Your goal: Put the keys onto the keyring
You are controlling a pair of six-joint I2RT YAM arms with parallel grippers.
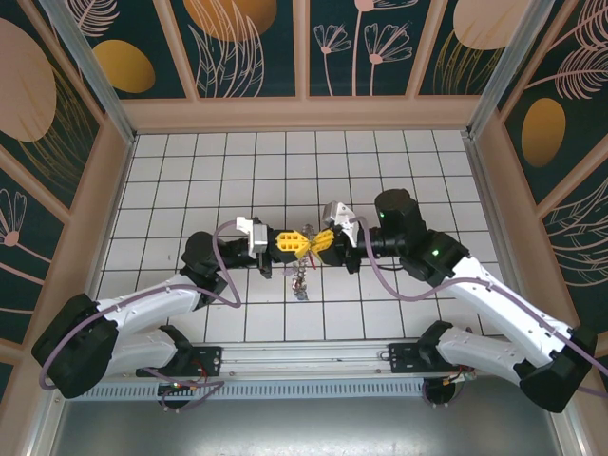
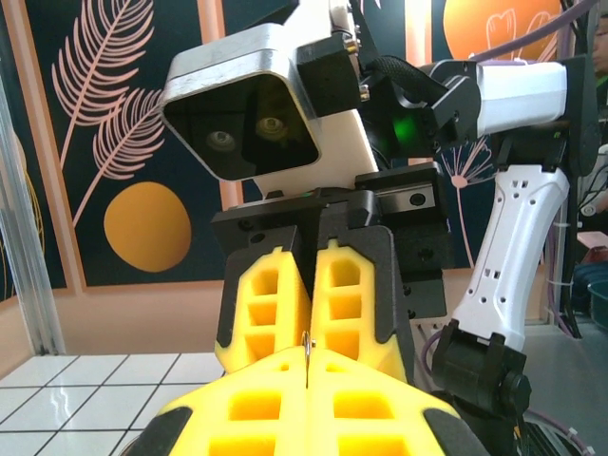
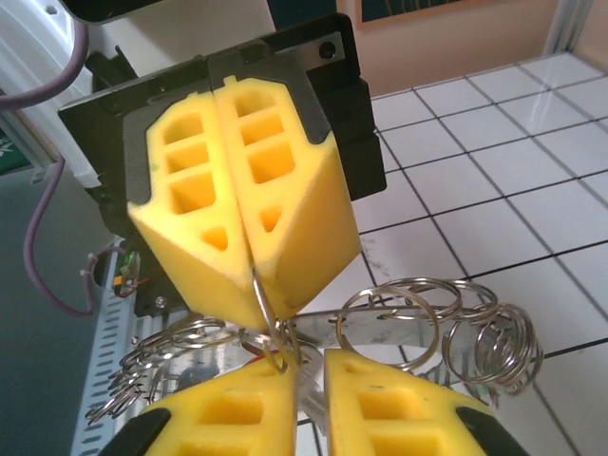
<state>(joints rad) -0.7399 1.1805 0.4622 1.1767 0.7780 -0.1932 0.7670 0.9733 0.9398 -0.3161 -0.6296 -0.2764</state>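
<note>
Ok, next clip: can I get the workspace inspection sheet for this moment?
Surface: white tiled table, glossy.
Job's things: keyring of silvery wire loops raised where both grippers meet; keys dangle below, too small to detail.
Clutter: nothing seen.
Grippers: left gripper shut on a keyring loop; right gripper fingers slightly apart at that loop, grip unclear.
Cables: purple cable looped along each arm.
Surroundings: leaf-patterned wall panels.

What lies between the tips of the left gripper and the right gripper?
The keyring: a bunch of thin silvery wire loops. In the right wrist view the left gripper pinches one loop, facing the right gripper.
</note>
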